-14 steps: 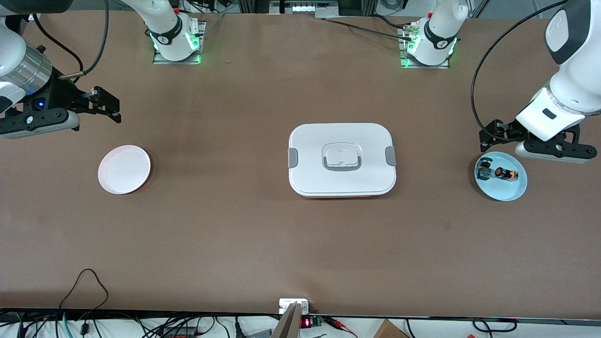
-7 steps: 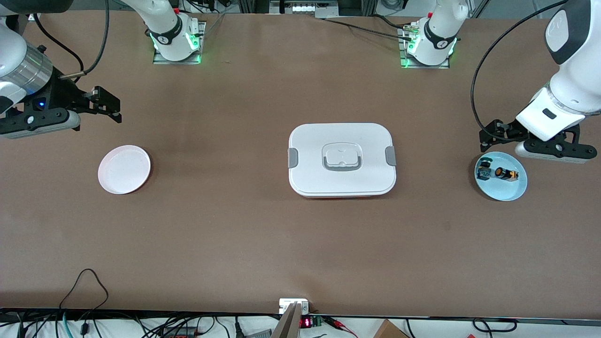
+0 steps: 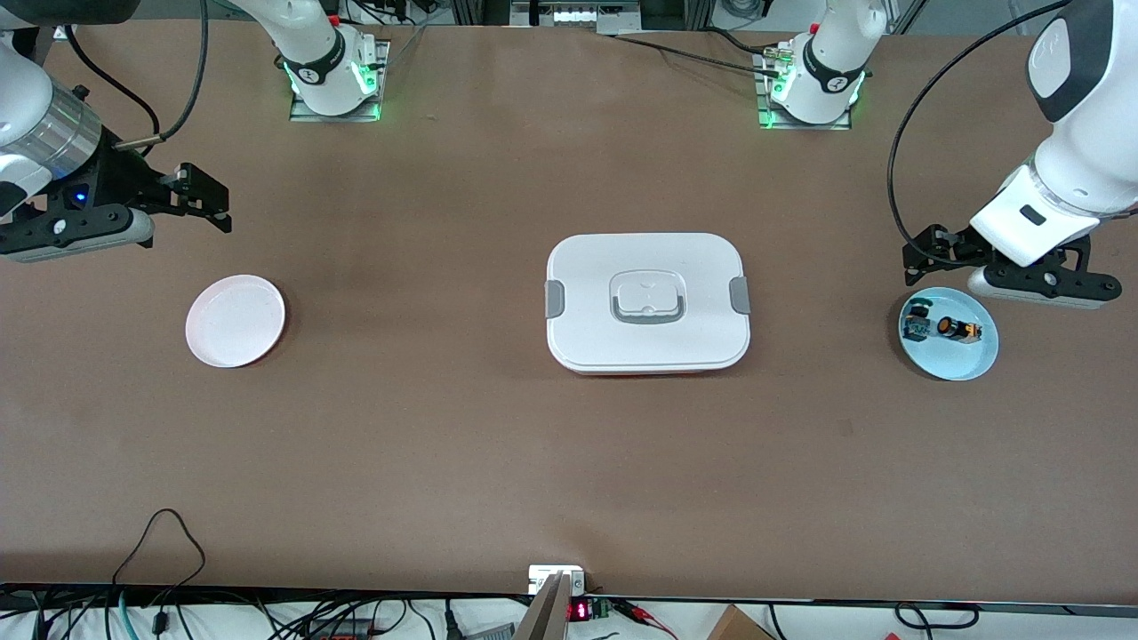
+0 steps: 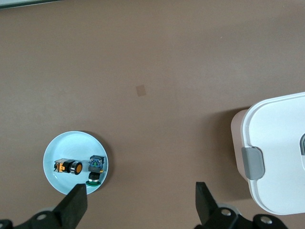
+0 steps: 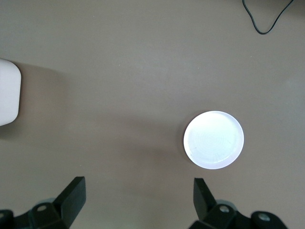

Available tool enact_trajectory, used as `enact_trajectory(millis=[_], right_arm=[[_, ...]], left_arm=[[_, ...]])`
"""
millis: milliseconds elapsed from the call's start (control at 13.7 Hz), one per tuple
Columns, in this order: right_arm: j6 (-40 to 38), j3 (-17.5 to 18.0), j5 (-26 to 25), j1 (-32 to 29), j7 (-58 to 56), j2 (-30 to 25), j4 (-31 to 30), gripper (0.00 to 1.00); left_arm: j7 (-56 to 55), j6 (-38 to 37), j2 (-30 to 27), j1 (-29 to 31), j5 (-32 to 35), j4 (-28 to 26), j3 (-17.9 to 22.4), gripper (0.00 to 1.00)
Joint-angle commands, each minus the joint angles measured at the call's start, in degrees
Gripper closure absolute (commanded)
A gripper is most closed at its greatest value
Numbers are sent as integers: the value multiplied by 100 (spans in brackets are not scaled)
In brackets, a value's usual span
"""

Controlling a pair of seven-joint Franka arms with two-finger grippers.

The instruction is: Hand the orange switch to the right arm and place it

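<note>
The orange switch lies on its side in a light blue plate at the left arm's end of the table, beside a blue-green and black part. My left gripper hangs open and empty over the table by the plate's rim. In the left wrist view the orange switch and the plate sit off to one side of the gripper. My right gripper waits open and empty over bare table at the right arm's end, also seen in its wrist view as the gripper.
A white lidded box with grey latches sits at the table's middle. A small white plate lies toward the right arm's end, and that plate shows in the right wrist view. Cables hang at the table's front edge.
The left arm has shifted slightly, carrying its open gripper a little toward the table's middle. The right arm has barely moved.
</note>
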Motion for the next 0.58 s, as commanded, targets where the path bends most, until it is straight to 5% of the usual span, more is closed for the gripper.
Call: enact_trajectory(millis=[0, 510], right_arm=[[-86, 23, 74, -14, 33, -6, 78, 0], [-95, 32, 74, -5, 50, -6, 78, 0]], left_arm=[[71, -124, 71, 9, -32, 159, 0, 0], [18, -141, 194, 45, -76, 159, 0, 0]])
